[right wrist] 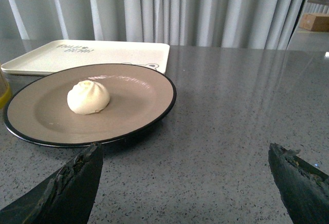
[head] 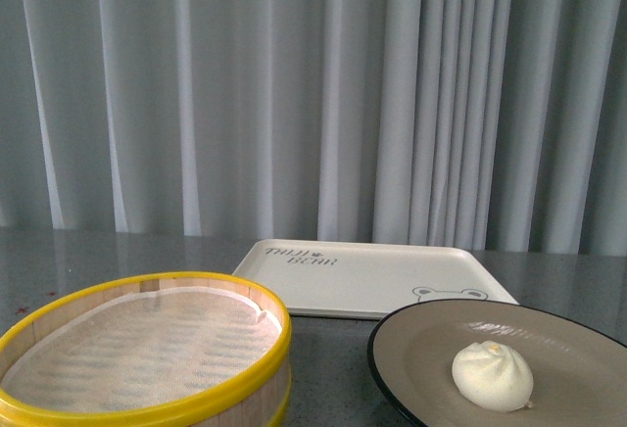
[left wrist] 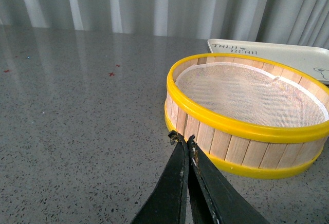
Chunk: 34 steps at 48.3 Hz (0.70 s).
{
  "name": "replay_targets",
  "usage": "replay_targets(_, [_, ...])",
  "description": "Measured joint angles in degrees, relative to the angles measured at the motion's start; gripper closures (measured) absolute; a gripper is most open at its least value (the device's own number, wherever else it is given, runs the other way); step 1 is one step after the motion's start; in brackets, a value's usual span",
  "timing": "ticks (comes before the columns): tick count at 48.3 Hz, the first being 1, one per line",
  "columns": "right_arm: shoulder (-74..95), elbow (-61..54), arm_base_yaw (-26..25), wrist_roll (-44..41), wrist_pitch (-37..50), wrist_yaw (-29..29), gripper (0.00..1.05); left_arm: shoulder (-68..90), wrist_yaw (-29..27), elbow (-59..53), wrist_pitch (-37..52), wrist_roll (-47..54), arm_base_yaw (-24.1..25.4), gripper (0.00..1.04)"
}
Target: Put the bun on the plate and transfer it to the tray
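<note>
The bun (head: 492,376) sits on the plate (head: 578,344), in front of the tray (head: 362,285). The right gripper (right wrist: 185,154) hangs low near the plate, spread wide and empty. The left gripper (left wrist: 182,139) is pinched tight and empty beside the steamer basket (left wrist: 247,131).

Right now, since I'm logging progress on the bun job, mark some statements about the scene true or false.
The bun lies on the plate. True.
The plate stands on the tray. False: it rests on the table, in front of the tray.
The left gripper has its fingers together. True.
The steamer basket holds a bun. False: only its white liner shows.
The right gripper grips the plate. False: its fingers are apart, holding nothing.
</note>
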<state>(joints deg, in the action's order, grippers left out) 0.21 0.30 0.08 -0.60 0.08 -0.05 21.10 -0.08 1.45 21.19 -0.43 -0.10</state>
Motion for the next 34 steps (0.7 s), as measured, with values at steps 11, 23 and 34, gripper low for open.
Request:
replay_targets(11, [0.0,0.0,0.0,0.0,0.0,0.0,0.09,-4.8,0.0,0.0,-4.7,0.0,0.0,1.01])
replay_targets(23, [0.0,0.0,0.0,0.0,0.0,0.0,0.09,-8.3,0.0,0.0,-8.2,0.0,0.0,1.01])
replay_targets(34, [0.0,0.0,0.0,0.0,0.0,0.0,0.09,-11.4,0.0,0.0,-11.3,0.0,0.0,1.01])
